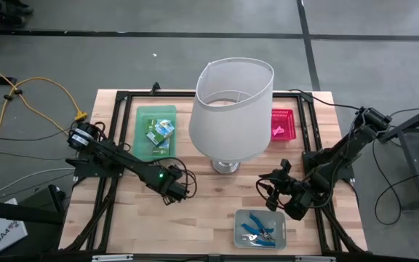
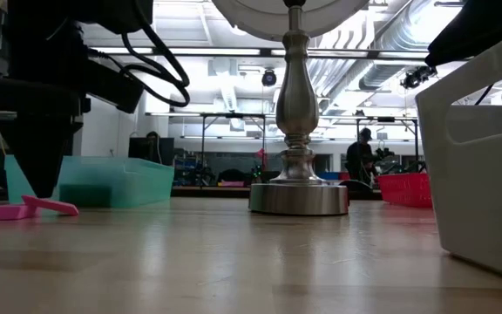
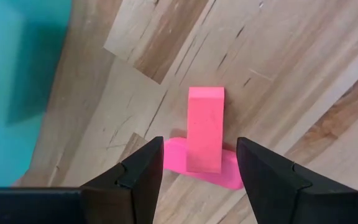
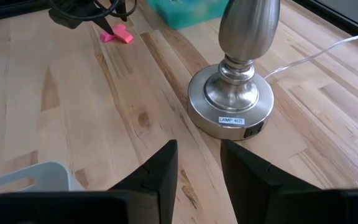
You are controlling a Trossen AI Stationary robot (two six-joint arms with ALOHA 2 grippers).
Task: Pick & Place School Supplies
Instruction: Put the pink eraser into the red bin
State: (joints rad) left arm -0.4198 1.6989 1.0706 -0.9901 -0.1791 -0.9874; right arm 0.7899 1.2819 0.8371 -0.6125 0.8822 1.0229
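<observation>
Butcher-block tabletop (image 1: 217,193) carried everything, with a workshop and a standing person (image 2: 357,157) beyond it. Two pink erasers (image 3: 204,134) lay crossed just beside the green tray (image 1: 142,138) — the upper one's long axis ran straight out between the left pincer (image 3: 200,163), whose fingers stood spread. The lamp (image 1: 231,109) stood between the arms — the right pincer (image 4: 199,163), slightly parted and empty, hovered near the grey tray (image 1: 238,231) of blue-handled pliers (image 1: 257,227).

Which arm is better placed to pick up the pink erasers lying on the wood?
Left. Its claw is open directly over the pink erasers. The right claw is across the table, facing the lamp base.
</observation>
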